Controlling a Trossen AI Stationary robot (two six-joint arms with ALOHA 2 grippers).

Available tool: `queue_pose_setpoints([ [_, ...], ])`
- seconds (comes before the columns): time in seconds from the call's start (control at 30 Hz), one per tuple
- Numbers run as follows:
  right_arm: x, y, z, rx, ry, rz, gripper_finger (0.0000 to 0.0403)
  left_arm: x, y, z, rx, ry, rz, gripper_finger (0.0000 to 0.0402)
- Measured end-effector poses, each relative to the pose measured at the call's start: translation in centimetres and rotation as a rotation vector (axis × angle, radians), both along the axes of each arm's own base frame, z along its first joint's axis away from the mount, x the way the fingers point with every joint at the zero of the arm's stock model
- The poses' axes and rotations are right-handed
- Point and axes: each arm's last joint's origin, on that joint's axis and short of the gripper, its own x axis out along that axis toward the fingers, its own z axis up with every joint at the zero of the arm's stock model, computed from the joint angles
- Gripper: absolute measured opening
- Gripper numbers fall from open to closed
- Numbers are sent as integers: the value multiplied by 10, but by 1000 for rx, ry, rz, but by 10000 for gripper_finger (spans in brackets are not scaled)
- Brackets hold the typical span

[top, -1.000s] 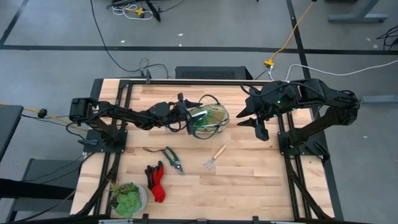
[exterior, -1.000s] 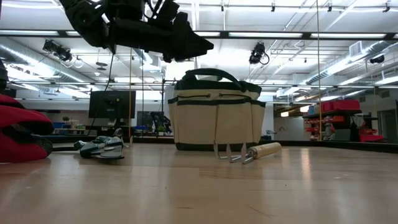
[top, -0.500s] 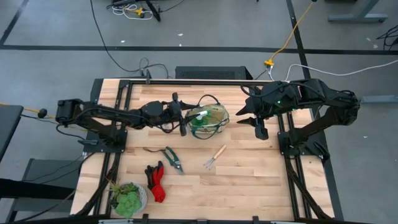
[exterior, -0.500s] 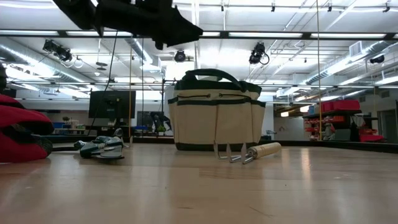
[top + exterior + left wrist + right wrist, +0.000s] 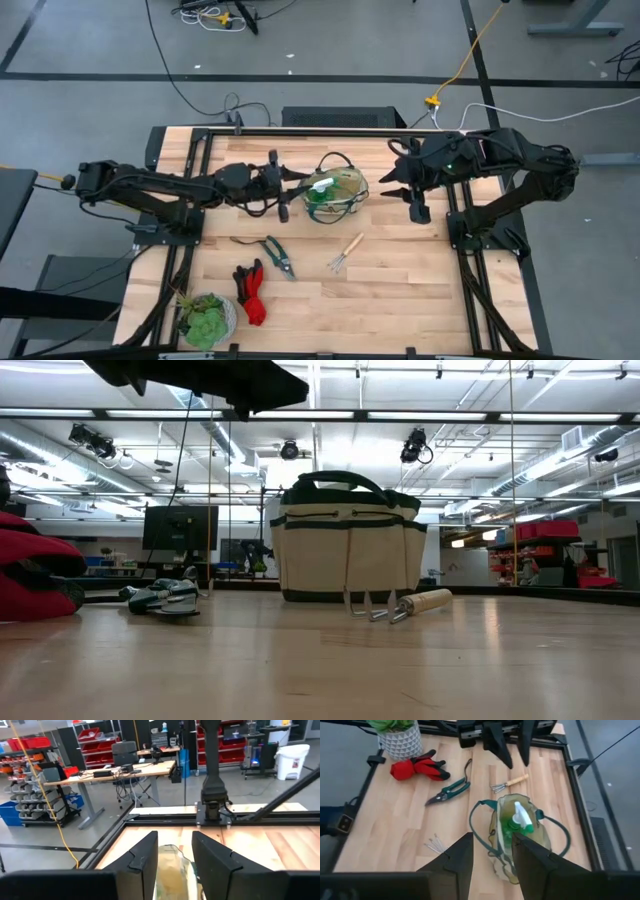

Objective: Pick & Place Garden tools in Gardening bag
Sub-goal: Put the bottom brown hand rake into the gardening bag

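Far left on the pale wooden table (image 5: 400, 290), at the corner: a pale, faceted pot (image 5: 228, 318), filled with a leafy green plant.

Just right of it: red-and-black gloves (image 5: 250, 292), soft and crumpled, flat on the boards.

Next along, near the gloves: green-handled pruning shears (image 5: 277, 255), metal blades shut, lying flat.

Beyond the shears, above the table and just beside the bag: left gripper (image 5: 279, 188), dark fingers parted, nothing between them.

At mid-table: the gardening bag (image 5: 350, 200), round, tan canvas with dark green trim, outer pockets and thin looped handles, upright with its mouth open. Inside: green round piece with white handle (image 5: 322, 187). Anything else in the bag too hard to make out.

On the boards near the bag, apart from it: hand fork (image 5: 346, 252), pale wooden handle, slim metal tines, lying at a slant.

Right of the bag, raised and apart from it: right gripper (image 5: 401, 192), fingers likewise spread and gripping nothing.
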Motion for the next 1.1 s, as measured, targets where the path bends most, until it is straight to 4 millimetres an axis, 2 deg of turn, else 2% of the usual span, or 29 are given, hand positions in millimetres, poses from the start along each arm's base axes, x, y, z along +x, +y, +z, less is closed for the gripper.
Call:
queue_pose_setpoints([
  [0.2, 4, 5, -12, -11, 12, 12, 135, 0, -6, -1, 1, 12, -18, 126],
  [0.7, -1, 20, -102, 15, -50, 73, 135, -2, -7, -2, 1, 31, -20, 126],
  [1.1, 0, 21, -166, 21, -2, 68, 135, -8, -7, 5, -1, 18, -19, 126],
])
